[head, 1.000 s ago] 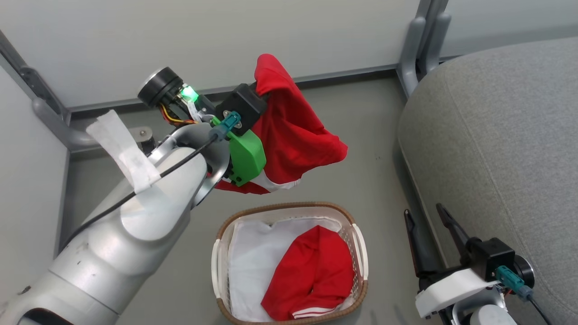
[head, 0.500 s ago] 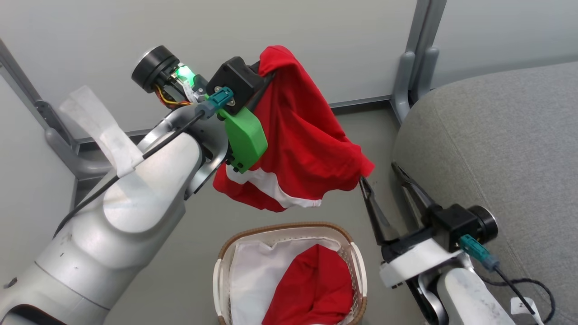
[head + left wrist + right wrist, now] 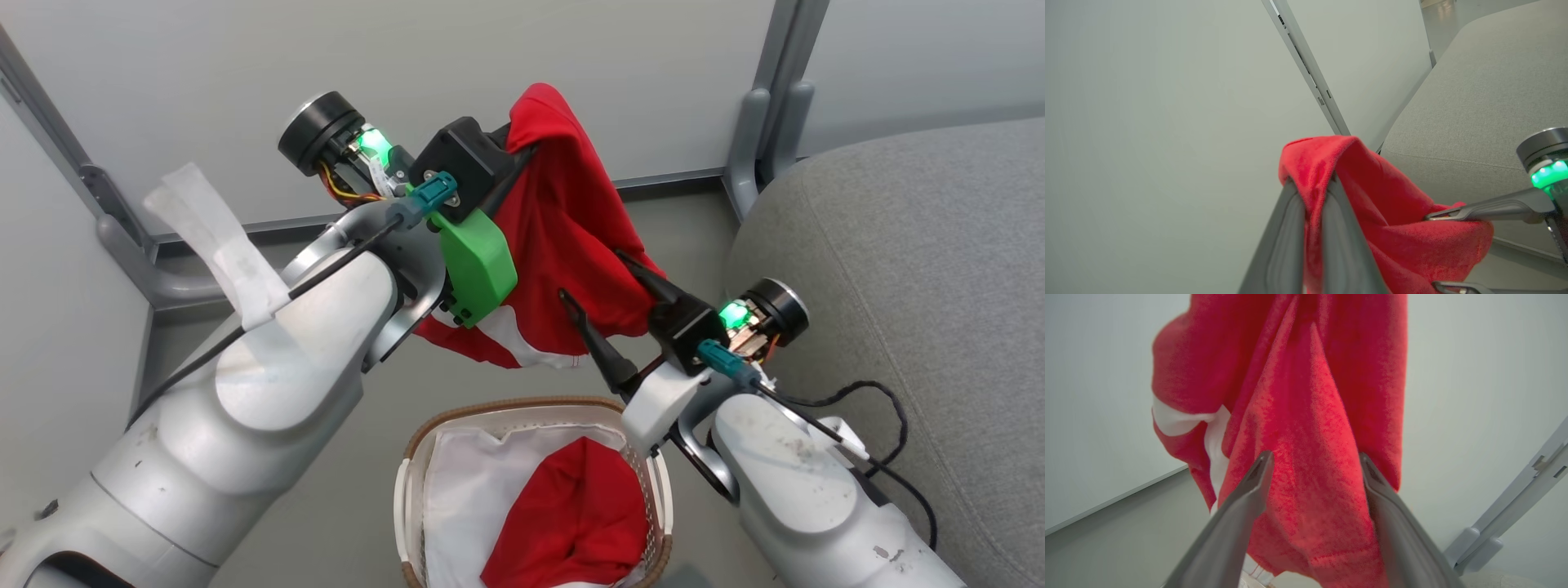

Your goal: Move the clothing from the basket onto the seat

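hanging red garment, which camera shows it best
The head view: it takes in most of the red garment, from its gripped top to the white-banded hem. The left wrist view shows the top fold pinched in the shut left gripper. The right wrist view shows its folds close up beyond the open right gripper.

**Red and white against grey**

The hanging garment (image 3: 571, 237) is bright red with a white panel. The second garment (image 3: 580, 523) is the same red. The basket (image 3: 506, 402) is white lattice with a brown woven rim; its liner (image 3: 465, 482) is plain white. The seat (image 3: 914, 269) is grey weave.
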Controlling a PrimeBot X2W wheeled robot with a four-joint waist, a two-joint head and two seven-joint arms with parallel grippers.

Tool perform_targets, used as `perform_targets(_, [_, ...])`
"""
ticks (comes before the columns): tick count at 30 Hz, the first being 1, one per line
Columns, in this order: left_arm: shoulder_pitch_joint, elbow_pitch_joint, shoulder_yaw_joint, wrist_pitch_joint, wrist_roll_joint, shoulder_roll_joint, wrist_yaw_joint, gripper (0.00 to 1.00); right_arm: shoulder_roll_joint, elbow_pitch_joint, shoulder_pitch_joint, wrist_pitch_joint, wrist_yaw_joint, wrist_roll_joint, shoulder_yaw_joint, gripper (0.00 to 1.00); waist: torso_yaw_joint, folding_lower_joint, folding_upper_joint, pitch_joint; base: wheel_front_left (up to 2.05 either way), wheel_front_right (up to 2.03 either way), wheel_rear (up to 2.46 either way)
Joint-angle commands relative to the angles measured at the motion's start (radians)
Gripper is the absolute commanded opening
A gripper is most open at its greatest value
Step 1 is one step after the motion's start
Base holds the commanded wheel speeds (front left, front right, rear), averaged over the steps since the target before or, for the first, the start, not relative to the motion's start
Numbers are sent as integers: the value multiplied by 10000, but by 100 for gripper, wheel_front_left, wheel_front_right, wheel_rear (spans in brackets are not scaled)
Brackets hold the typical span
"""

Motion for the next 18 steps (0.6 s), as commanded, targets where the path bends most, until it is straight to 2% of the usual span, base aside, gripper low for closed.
perform_targets(1, [-30, -7, -32, -56, -5, -55, -4, 0, -36, 552, -296, -1, -7, 158, 319, 100, 47, 1, 0, 22, 0, 0, 0])
perform_targets(8, [-174, -4, -250, -180, -190, -199, -37, 0, -38, 2504, -1554, 219, -8, 1437, 2016, 100, 199, 1, 0, 116, 0, 0, 0])
perform_targets(9, [-176, -28, -294, -192, -207, -216, -42, 0, -38, 2634, -1715, 207, -8, 1680, 2206, 90, 221, 1, 0, 129, 0, 0, 0])
perform_targets(10, [-174, -63, -314, -204, -253, -224, -42, 0, -36, 2723, -1811, 197, -8, 1862, 2351, 49, 235, 1, 0, 142, 0, 0, 0])
perform_targets(11, [-172, -106, -348, -223, -337, -227, -38, 0, -33, 2811, -1919, 188, -8, 2061, 2552, 34, 248, 1, 0, 161, 0, 0, 0])
perform_targets(12, [-169, -131, -353, -239, -394, -215, -42, 0, -34, 2883, -2012, 180, -8, 2216, 2677, 8, 256, 1, 0, 174, 0, 0, 0])
perform_targets(13, [-175, -150, -368, -272, -437, -161, -43, 0, -38, 2951, -2132, 168, -8, 2373, 2818, 0, 264, 1, 0, 194, 0, 0, 0])
perform_targets(18, [-98, -73, -410, -425, -592, 95, -57, 0, -38, 3245, -2525, 91, -8, 2863, 3179, 0, 273, 1, 0, 257, 0, 0, 0])
